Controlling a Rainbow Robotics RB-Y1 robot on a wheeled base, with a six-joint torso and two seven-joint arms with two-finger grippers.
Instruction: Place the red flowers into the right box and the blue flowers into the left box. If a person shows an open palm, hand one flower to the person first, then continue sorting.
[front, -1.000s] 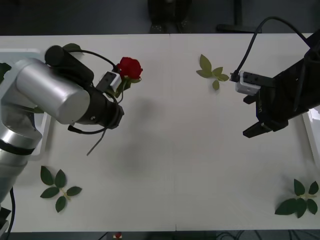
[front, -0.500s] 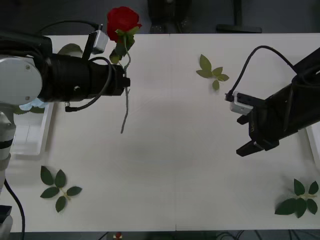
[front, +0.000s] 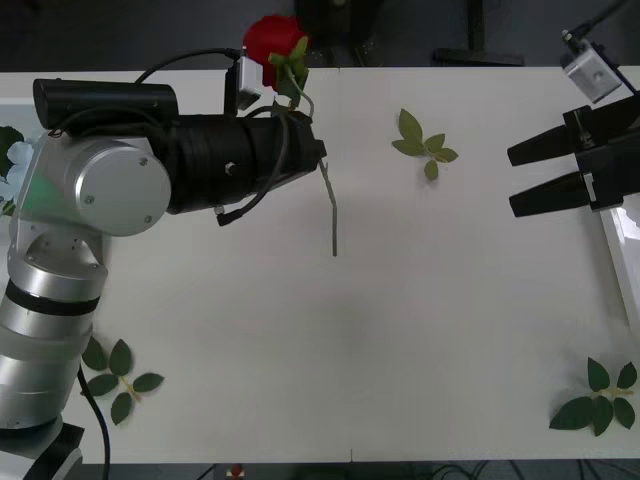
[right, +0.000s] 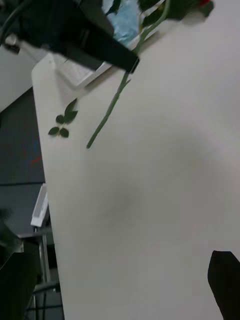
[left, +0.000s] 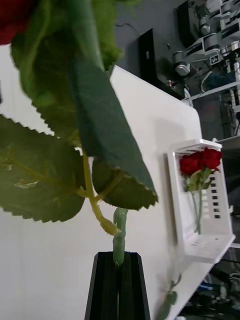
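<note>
My left gripper (front: 318, 160) is shut on the green stem of a red flower (front: 275, 38). It holds the flower above the table's far middle-left, with the stem end hanging free. In the left wrist view the black fingers (left: 102, 285) pinch that stem (left: 118, 240). The right box (left: 176, 200) holds two red flowers (left: 200, 162). My right gripper (front: 520, 180) hovers open at the far right, beside the right box's rim (front: 625, 240), with nothing in it. A blue flower (right: 122, 17) lies in the left box (right: 75, 75), behind my left arm.
Loose green leaf sprigs lie on the white table (front: 400, 330): one at the far middle (front: 425, 145), one near the front left (front: 115, 370) and one at the front right (front: 598, 395). A wide bare stretch separates the two grippers.
My left arm lifted the red flower and carried it to the right, toward the table's middle. My right gripper drew back and up to the far right edge.
</note>
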